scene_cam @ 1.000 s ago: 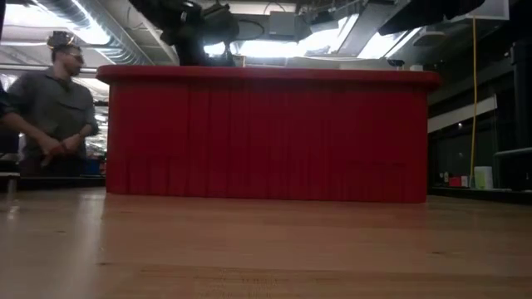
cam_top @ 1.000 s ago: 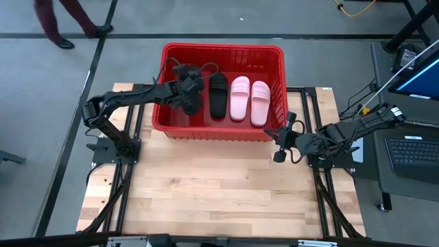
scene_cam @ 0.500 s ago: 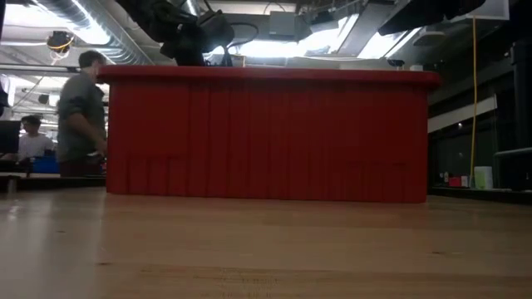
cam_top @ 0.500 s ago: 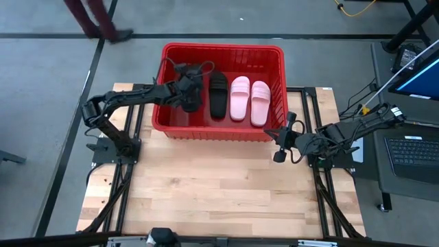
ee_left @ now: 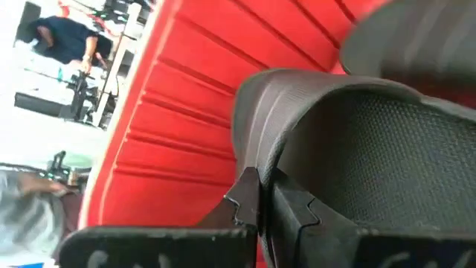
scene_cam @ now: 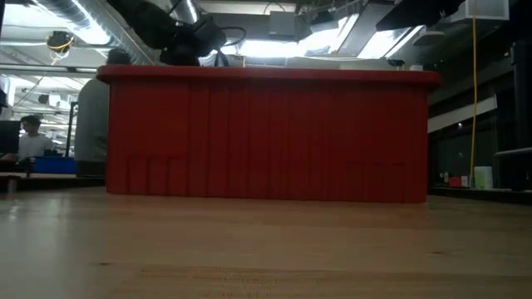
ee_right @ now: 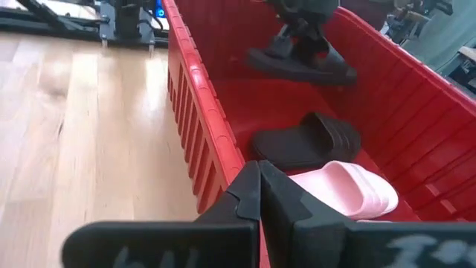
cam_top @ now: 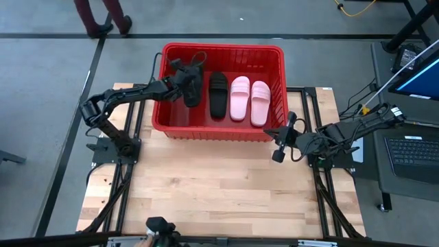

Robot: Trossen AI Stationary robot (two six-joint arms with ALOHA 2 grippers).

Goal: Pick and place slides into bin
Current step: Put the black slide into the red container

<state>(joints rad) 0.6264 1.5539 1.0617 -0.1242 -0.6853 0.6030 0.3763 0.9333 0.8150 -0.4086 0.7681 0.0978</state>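
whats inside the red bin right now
The bin holds two pink slides and one black slide lying flat. The left gripper holds a second black slide above the floor. The floor under it is hidden.

From the low view I can't see into the bin: its near wall hides every slide, and only the top of the left tool pokes above the rim. In the high view the left tool covers much of the black slide it carries, so I can't make out the fingers' hold there. My left wrist view is partly filled by that black slide, cut off at the frame edges. In the right wrist view the pink slide is partly hidden behind the right tool, and the second pink one is out of sight. A person is cut off at the high view's top edge.
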